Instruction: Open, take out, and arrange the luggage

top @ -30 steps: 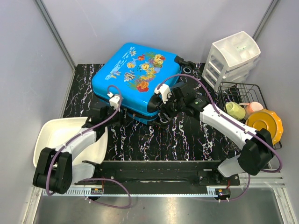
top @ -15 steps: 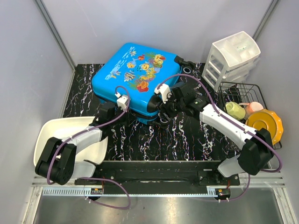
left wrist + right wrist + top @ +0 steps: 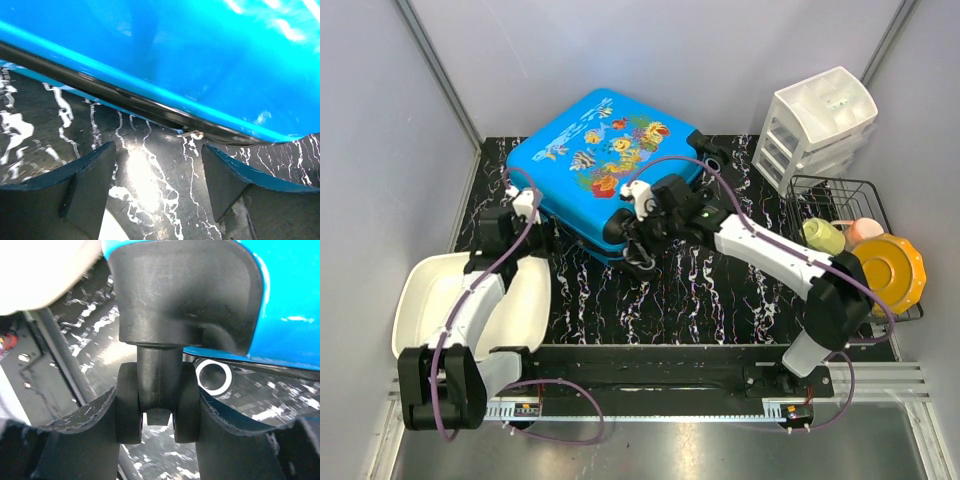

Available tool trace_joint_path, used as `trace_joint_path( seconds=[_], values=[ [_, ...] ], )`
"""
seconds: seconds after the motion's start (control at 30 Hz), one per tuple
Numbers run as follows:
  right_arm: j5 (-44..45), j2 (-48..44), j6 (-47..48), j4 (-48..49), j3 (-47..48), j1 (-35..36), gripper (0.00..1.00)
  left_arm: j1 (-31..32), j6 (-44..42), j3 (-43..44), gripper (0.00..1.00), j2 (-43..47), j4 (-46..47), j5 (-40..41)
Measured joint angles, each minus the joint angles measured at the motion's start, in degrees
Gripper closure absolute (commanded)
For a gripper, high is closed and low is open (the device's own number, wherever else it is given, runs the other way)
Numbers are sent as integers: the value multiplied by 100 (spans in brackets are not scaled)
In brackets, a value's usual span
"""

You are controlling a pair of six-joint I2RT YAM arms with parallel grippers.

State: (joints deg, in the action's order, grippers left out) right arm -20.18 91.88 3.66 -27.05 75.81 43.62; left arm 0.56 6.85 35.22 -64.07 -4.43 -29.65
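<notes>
The luggage [image 3: 605, 165], bright blue with a fish print, is lying closed on the marbled table [image 3: 720, 290], towards the back. The right gripper [image 3: 157, 415] is clamping a black wheel [image 3: 129, 410], which is blocking much of its view. The left gripper [image 3: 157, 185] is gaping empty beside the zip seam. The wire basket [image 3: 820, 185] is holding a green cup [image 3: 823, 236] and a pink cup [image 3: 863, 230].

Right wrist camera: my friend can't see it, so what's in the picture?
A black double wheel on the bright-blue suitcase fills the picture, pinched between the two dark fingers of the right end effector. Black marbled table shows behind.
</notes>
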Motion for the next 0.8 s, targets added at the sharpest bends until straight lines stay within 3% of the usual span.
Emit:
trace_joint_path(
  seconds=[0.03, 0.13, 0.17, 0.27, 0.43, 0.6, 0.7, 0.8],
  values=[
    [-9, 111, -109, -2, 127, 92, 65, -138, -15, 87, 23, 118, -195, -39],
    [-81, 529, -542, 109, 549, 402, 47, -566, -44, 332, 20, 348, -640, -129],
    [-103, 625, -651, 177, 634, 470, 29, -745, -42, 466, 19, 378, -815, -181],
    [-195, 662, -667, 431, 680, 518, 11, -1134, -61, 949, 15, 339, -1235, -267],
    [-308, -402, -391, 997, -72, 11, 12, -1200, -155, 2050, 14, -63, -1703, -601],
    [87, -2345, -83, 1764, -1803, -1102, 19, -1056, -269, 2330, 14, -96, -1764, -916],
    [153, -2732, 85, 2830, -2944, -1191, 24, -730, -400, 2330, 14, -46, -1827, -973],
    [153, -2310, 162, 3818, -3746, -1191, 27, -439, -520, 2332, 14, 17, -1847, -990]
  ],
)
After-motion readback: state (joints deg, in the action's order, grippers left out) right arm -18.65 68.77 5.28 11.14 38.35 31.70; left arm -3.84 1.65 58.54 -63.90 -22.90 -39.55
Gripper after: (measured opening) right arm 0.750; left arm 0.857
